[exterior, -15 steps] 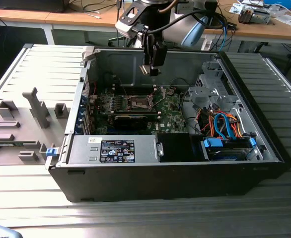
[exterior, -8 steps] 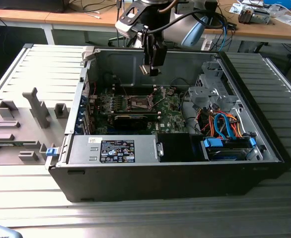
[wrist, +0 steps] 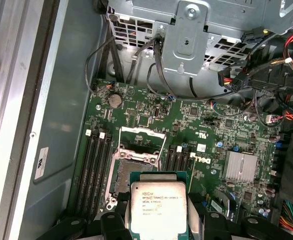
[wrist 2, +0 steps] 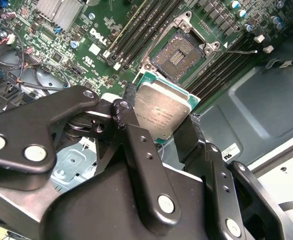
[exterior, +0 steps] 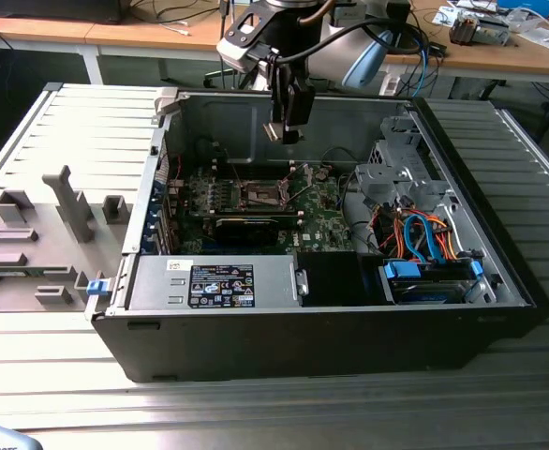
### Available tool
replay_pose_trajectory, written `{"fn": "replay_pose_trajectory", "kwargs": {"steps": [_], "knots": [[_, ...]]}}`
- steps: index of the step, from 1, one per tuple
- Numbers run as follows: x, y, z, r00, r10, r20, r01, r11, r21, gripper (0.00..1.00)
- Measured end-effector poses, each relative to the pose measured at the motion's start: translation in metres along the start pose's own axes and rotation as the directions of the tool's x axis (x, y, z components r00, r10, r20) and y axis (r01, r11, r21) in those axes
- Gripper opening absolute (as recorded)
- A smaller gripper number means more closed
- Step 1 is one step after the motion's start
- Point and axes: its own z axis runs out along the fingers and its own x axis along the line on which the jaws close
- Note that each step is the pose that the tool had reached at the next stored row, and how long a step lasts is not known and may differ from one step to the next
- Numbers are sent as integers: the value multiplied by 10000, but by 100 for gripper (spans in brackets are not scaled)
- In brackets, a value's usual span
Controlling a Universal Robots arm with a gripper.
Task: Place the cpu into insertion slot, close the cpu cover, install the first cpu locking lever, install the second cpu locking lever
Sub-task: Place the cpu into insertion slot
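Above the motherboard inside the open computer case, hand pinches the cpu by two opposite edges (metal top toward both wrist views), clear of the bare insertion slot; cpu cover stands raised.

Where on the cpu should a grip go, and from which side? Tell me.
Grip the cpu by two opposite edges, coming from above its metal top. It is a thin flat square, so the edges probably give the only purchase, and the underside is left free. The gripper holds it so, fingers on opposite edges.
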Motion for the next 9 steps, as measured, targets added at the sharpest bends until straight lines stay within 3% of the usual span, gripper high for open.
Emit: {"fn": "replay_pose_trajectory", "kwargs": {"steps": [9], "knots": [[0, 0, 0, 9999, 102, 3, -102, 9999, 5, 55]]}}
